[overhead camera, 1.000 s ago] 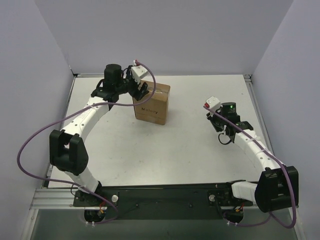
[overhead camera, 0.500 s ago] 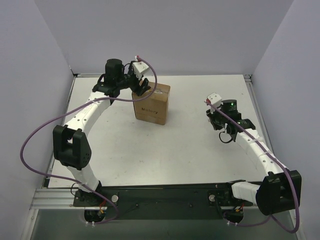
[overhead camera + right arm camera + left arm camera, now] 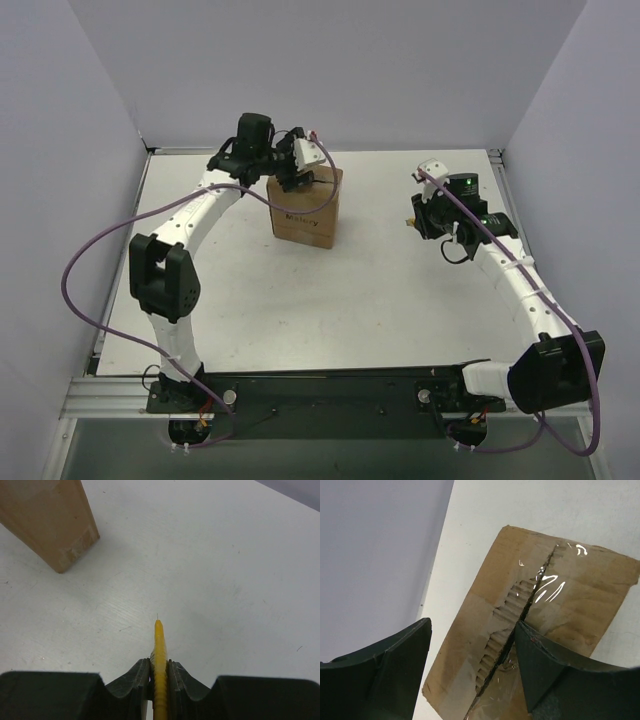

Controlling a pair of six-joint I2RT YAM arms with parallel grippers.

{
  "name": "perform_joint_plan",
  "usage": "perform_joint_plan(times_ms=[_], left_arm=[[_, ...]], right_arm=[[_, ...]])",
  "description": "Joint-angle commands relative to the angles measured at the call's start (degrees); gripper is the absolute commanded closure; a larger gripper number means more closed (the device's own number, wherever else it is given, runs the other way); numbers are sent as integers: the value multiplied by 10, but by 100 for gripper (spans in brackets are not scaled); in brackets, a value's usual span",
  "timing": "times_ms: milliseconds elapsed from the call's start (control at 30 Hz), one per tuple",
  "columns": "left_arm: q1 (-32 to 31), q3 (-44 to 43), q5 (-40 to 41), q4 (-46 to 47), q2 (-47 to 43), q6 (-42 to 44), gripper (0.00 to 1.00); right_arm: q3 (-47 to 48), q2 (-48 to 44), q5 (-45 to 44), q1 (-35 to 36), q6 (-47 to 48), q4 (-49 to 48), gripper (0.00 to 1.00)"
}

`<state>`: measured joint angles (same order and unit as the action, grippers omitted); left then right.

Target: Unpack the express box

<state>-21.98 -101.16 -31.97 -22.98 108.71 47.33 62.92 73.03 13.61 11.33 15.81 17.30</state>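
Observation:
The express box (image 3: 308,212) is a brown cardboard carton at the back middle of the table, with dark print on its near side. Its top (image 3: 545,615) shows from above in the left wrist view, with a slit tape seam and torn corrugated edges along the middle. My left gripper (image 3: 297,177) is open just above the box top, its fingers (image 3: 555,680) straddling the left flap. My right gripper (image 3: 418,215) is shut on the yellow utility knife (image 3: 159,655), held above the table to the right of the box. A corner of the box (image 3: 50,520) shows in the right wrist view.
The white table (image 3: 380,290) is walled by pale panels at the back and both sides. The purple cables of both arms loop above the table's left and right parts. A black rail (image 3: 330,390) runs along the near edge.
My left gripper has moved right from the box's back left corner to over its top. My right gripper with the knife has moved toward the back of the table.

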Motion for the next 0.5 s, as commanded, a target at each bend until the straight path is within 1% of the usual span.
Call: perform_joint_plan(times_ms=[0, 33, 67, 133, 167, 233, 267, 333, 400, 467], left_arm=[[-15, -61, -5, -149, 56, 145, 23], [-16, -87, -12, -199, 64, 161, 23], [-17, -98, -11, -216, 73, 185, 24], [-25, -113, -1, -248, 89, 198, 25], [-30, -112, 10, -254, 91, 220, 26], [-46, -99, 27, -255, 90, 246, 32], [-53, -78, 57, -243, 88, 248, 34], [-61, -58, 67, -205, 76, 232, 37], [-58, -56, 53, -192, 67, 187, 42], [-53, -70, 38, -196, 62, 138, 54]], right_arm=[[36, 5, 19, -2, -22, 24, 100], [39, 6, 22, -1, -26, 23, 100], [44, 9, 26, -2, -29, 23, 100], [51, 13, 32, -3, -32, 23, 100], [56, 18, 38, -4, -37, 23, 100], [61, 26, 45, -3, -39, 20, 100], [64, 29, 48, -3, -43, 21, 100], [74, 36, 54, -3, -45, 21, 100], [82, 38, 56, -4, -46, 23, 100], [86, 41, 56, -3, -47, 24, 100]])
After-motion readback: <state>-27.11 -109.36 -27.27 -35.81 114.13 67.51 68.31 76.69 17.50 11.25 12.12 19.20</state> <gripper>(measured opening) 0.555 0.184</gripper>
